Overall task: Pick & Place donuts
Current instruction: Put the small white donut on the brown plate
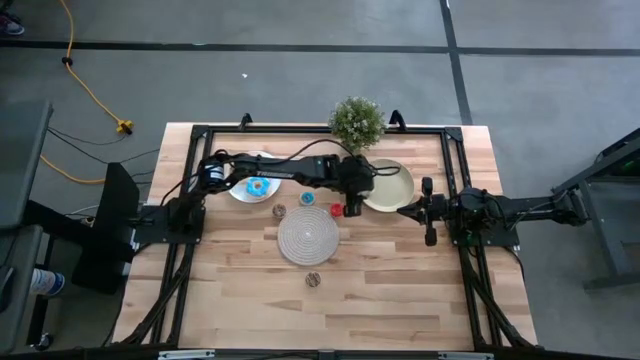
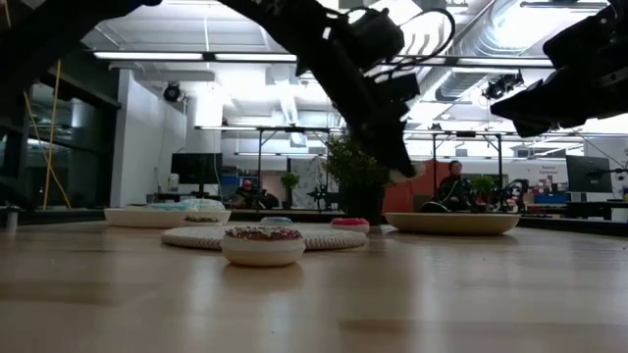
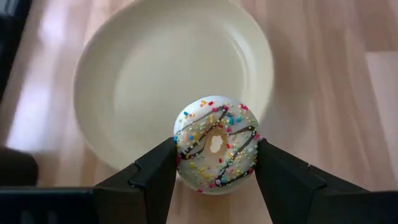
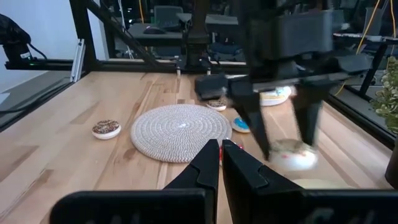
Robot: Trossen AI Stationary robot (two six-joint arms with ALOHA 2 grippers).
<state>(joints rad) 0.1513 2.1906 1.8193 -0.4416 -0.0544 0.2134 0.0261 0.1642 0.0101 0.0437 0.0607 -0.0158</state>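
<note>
My left gripper (image 3: 214, 163) is clamped on the white sprinkled donut (image 3: 216, 144), held above the near rim of the cream plate (image 3: 124, 68); released here, I judge it could clip the rim and roll onto the counter (image 1: 400, 290), while my right gripper (image 4: 221, 163) waits closed beyond.

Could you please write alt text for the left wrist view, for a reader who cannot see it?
The left pincer grips a white sprinkled donut between its dark fingers, above the near rim of an empty cream plate on a wooden table.
</note>
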